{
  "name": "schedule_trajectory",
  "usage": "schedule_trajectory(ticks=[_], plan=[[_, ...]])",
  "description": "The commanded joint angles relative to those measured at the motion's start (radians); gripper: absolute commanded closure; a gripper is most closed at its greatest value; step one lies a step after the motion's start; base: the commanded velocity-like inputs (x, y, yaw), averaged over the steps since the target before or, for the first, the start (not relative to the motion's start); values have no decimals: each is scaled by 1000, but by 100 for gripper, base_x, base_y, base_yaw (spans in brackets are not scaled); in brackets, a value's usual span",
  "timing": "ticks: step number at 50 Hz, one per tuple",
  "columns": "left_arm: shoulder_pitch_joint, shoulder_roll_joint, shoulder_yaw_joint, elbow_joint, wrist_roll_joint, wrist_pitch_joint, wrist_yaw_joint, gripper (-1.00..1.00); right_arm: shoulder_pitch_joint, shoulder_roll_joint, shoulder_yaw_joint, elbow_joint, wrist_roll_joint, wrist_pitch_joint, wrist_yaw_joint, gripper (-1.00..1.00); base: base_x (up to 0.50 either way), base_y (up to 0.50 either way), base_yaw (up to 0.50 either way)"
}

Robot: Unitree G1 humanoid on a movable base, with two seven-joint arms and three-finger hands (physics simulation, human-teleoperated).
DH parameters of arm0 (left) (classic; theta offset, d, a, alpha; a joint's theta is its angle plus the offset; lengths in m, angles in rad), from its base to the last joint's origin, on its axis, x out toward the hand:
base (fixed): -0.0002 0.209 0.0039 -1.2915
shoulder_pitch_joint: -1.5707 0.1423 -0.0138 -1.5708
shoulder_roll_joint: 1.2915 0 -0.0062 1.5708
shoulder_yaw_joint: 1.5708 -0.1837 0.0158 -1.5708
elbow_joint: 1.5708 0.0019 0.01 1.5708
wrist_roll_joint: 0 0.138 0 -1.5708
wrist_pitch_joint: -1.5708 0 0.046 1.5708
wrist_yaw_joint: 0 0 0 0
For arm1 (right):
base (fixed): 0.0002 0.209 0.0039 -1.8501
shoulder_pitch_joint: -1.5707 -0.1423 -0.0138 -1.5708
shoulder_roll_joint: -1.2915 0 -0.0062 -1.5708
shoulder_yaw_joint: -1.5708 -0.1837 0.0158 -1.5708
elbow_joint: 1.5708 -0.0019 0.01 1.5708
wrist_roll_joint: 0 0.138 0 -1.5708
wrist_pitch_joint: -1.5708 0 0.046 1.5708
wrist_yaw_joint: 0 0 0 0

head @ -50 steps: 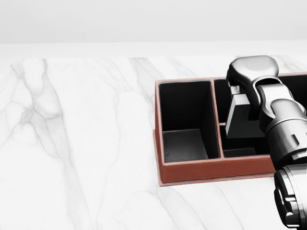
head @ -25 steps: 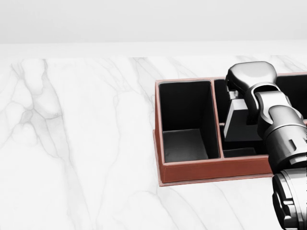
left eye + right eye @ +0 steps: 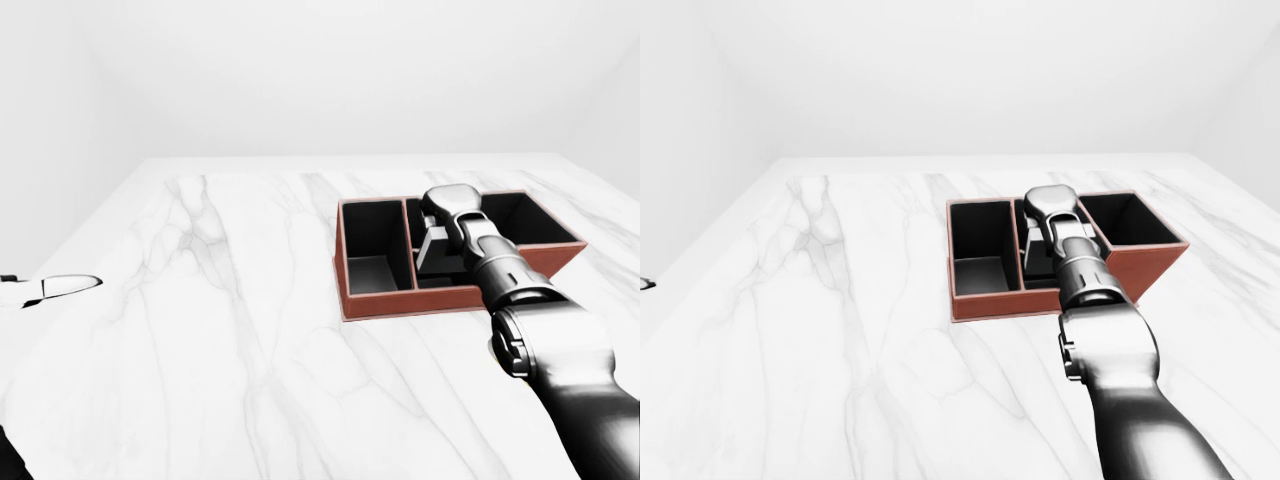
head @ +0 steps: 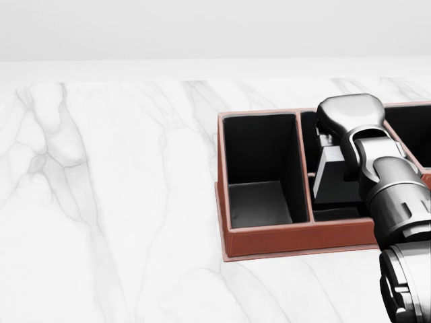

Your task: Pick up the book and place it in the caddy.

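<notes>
The bench (image 3: 230, 330) is white marble w/ grey veins. The caddy (image 3: 400, 302), red-brown outside and black inside, sits toward the right of the left-eye view. It has four compartments: left, right, and a middle section split into front and back; the left compartment shows only its dark floor.

The right arm (image 3: 545, 350) enters from the bottom right of the eye views and reaches over the caddy's near wall. The right hand (image 4: 351, 113) is positioned over the middle section. A grey, box-like book (image 4: 335, 176) stands tilted in the middle section, directly below the hand and touching it or nearly so. The hand's casing hides the fingers, so whether they are apart or clamped on the book cannot be determined.

The left hand (image 3: 55, 288) appears only as a pale shape at the left edge of the left-eye view, well apart from the caddy; finger state unreadable.
</notes>
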Motion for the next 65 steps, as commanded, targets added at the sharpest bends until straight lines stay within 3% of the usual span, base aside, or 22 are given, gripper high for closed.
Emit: schedule_trajectory(ticks=[1,30,32,33,65], plan=[[3,-2,0,5,1,0,-1,-100,6,-6,10,-9,-4,0,-30,100,0,0,0],[-1,5,7,-16,-7,0,9,-100,86,36,-10,3,18,0,-73,100,0,0,0],[-1,4,8,-19,-7,0,8,-100,91,39,-18,3,32,0,-66,19,0,0,0],[0,3,9,-21,-8,0,6,-100,93,42,-22,2,39,0,-73,-100,0,0,0],[2,3,16,-21,-11,0,-1,-100,55,12,-20,-18,136,0,-57,-100,0,0,0]])
